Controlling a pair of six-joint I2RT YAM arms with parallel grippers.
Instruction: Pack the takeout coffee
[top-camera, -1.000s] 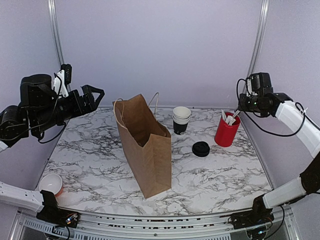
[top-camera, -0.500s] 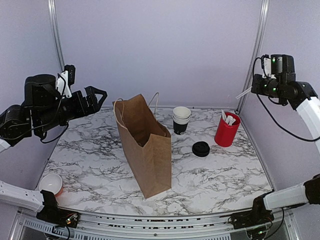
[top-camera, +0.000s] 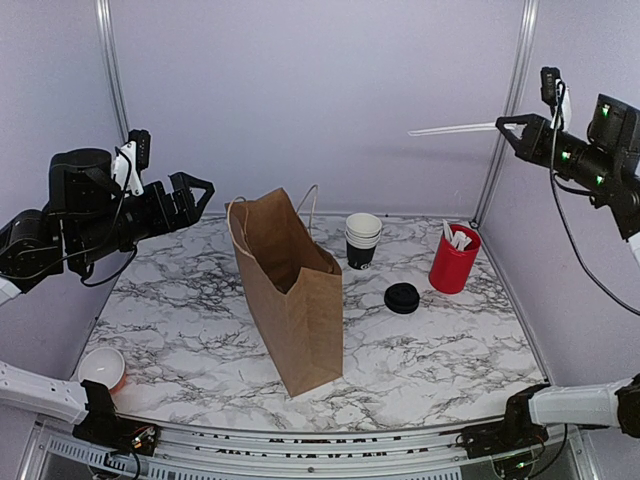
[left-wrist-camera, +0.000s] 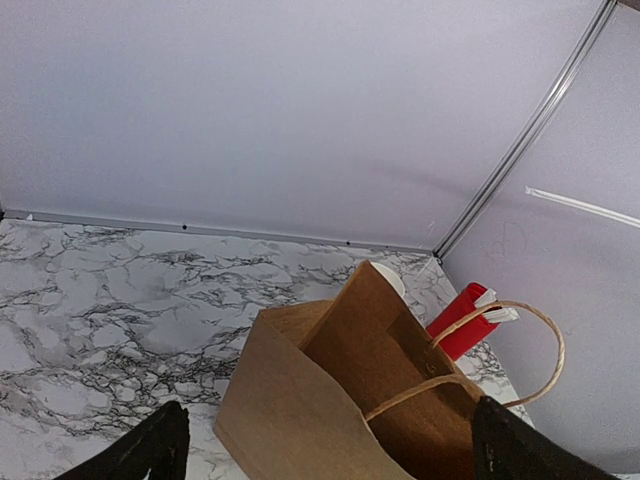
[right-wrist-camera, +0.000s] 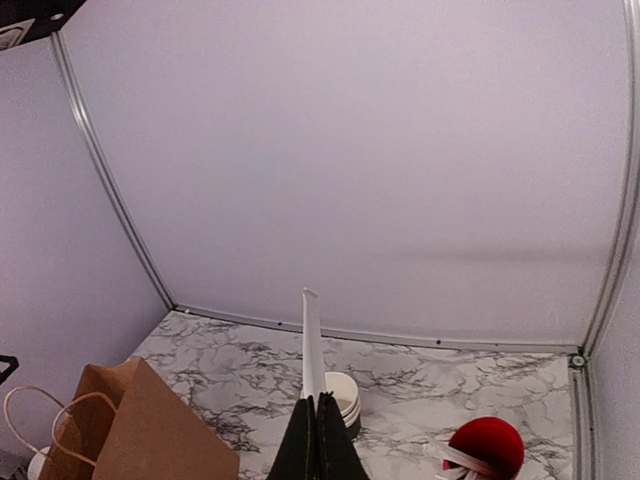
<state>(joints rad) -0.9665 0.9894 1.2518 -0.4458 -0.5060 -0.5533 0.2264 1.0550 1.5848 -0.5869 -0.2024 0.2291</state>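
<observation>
The right gripper (top-camera: 508, 124), in the upper right of the frame, is pinching a thin white stick (top-camera: 450, 129) with its jaws fully closed. The left gripper (top-camera: 192, 197), at mid-left, is hanging wide open and gripping nothing, near the brown paper bag (top-camera: 295, 295). A black lid (top-camera: 402, 298) is lying right of centre, between the bag and the red cup (top-camera: 453, 262). The takeout coffee itself cannot be made out.

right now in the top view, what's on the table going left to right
small cup with a white inside → brown paper bag → stack of black cups → black lid → red cup of white sachets
</observation>
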